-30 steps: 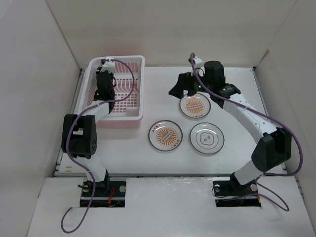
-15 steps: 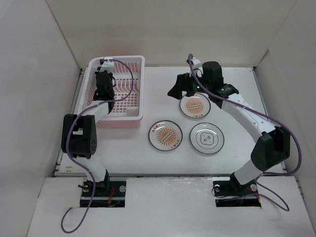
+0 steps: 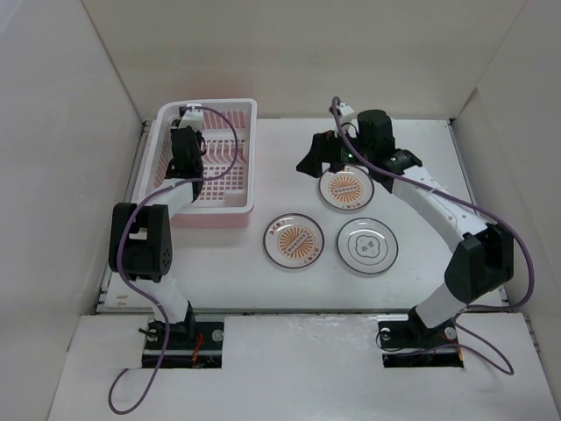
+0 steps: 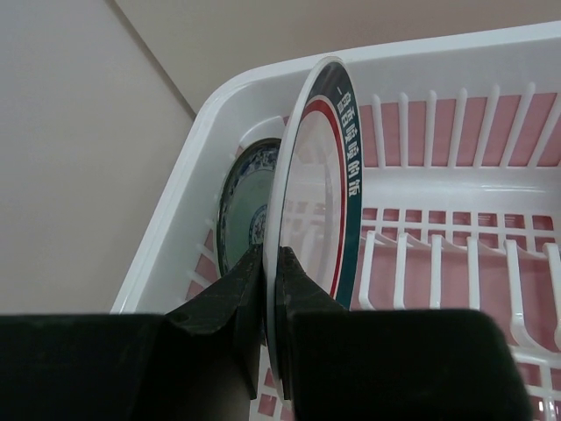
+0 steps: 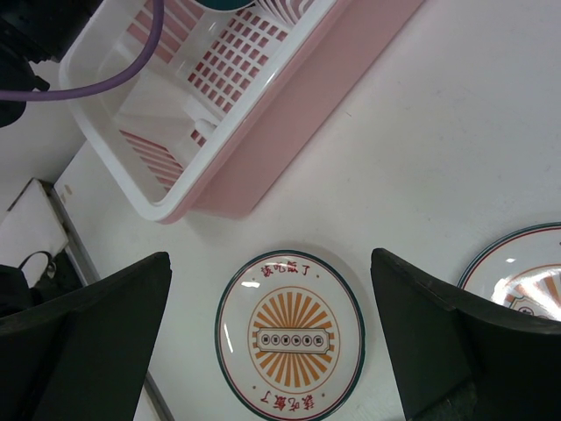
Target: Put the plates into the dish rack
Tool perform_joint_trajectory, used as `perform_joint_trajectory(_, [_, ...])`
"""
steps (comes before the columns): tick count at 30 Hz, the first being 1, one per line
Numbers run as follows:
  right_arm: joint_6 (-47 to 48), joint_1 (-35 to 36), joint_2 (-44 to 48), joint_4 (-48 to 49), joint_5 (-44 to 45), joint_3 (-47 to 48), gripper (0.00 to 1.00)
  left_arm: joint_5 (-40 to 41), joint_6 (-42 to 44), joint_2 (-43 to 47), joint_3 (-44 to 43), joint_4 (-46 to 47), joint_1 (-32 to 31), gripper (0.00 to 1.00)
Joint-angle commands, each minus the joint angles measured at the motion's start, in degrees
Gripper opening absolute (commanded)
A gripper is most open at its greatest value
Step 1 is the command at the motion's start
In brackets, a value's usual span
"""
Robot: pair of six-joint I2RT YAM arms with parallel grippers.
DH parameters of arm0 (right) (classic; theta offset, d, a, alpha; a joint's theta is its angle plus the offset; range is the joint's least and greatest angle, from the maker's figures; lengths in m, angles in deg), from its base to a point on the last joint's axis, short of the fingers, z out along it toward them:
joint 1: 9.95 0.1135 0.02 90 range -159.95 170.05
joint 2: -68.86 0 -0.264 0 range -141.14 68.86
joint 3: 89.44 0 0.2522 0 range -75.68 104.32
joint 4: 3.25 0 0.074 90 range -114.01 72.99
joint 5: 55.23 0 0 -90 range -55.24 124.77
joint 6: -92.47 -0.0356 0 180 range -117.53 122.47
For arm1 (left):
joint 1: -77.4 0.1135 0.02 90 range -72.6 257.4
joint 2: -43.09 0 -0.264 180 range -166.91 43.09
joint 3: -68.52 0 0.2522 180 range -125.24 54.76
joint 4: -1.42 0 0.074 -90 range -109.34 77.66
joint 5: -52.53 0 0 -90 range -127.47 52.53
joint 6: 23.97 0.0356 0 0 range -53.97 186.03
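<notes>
My left tool (image 4: 267,285) grips the teal-rimmed plate (image 4: 311,193) by its rim, upright inside the dish rack (image 4: 438,61). My right tool (image 5: 272,338) hangs spread apart, 1 sunburst plate (image 5: 291,386) flat on the counter (image 5: 456,132) below it. Stiff, glossy, probably slippery and breakable: I'd pinch the rim.

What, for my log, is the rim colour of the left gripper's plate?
Dark teal on the plate, clearest in the left wrist view.
</notes>
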State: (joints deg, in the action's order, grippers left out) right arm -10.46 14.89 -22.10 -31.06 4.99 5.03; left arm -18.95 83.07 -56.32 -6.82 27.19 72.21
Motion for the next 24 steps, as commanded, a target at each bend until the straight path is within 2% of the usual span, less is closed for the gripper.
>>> perform_joint_trajectory(1, [1.06, 0.56, -0.1, 3.06, -0.37, 0.24, 1.0, -0.33, -1.13, 2.3, -1.08, 2.5, 0.09, 0.0])
perform_joint_trajectory(18, [1.59, 0.56, -0.1, 3.06, -0.37, 0.24, 1.0, -1.74, -4.47, -1.66, -4.86, -5.77, 0.09, 0.0])
perform_joint_trajectory(22, [1.59, 0.56, -0.1, 3.06, -0.37, 0.24, 1.0, -3.23, -5.0, -1.66, -5.39, -6.83, 0.09, 0.16])
perform_joint_trajectory(24, [1.59, 0.56, -0.1, 3.06, -0.37, 0.24, 1.0, -3.23, -5.0, -1.66, -5.39, -6.83, 0.09, 0.18])
